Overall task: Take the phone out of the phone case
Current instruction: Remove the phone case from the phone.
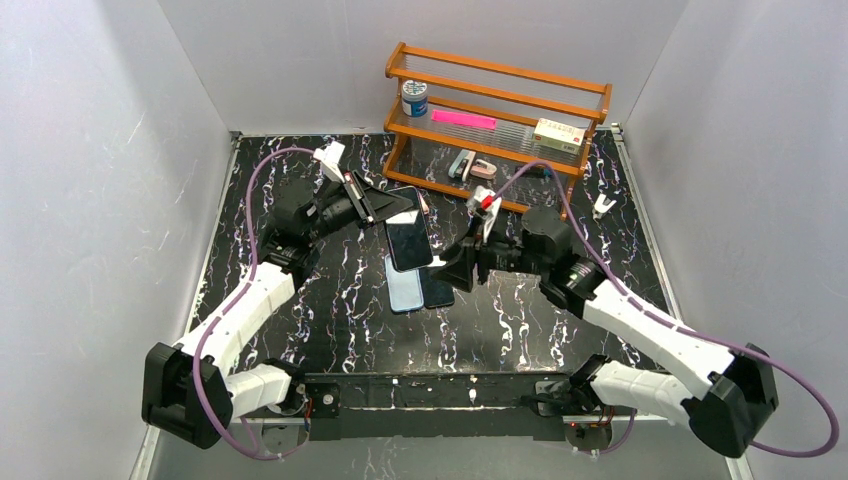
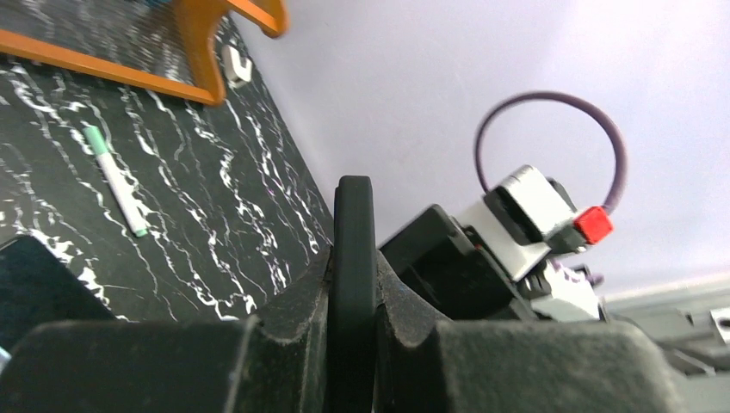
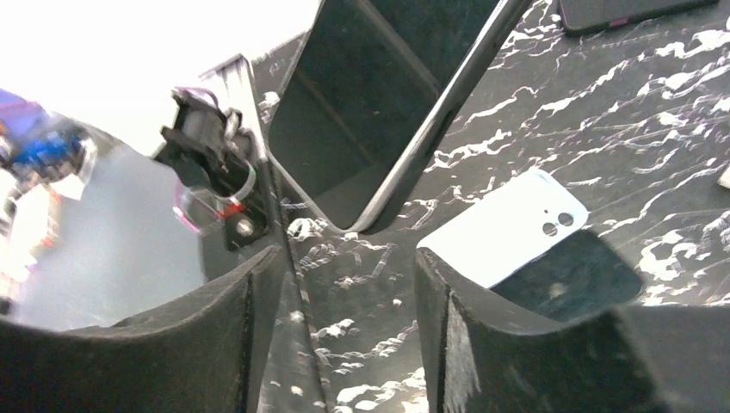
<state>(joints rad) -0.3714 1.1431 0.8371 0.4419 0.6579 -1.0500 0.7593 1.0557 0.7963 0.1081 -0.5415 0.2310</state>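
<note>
Only a thin edge of phone case within tight left pincer; right pincer wide, empty.

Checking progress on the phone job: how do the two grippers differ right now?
The left gripper is shut on the edge of a black slab; the right gripper is open and empty. The left holds its slab tilted up from the table; the right sits near a light blue piece lying flat. Both have black fingers.
</note>
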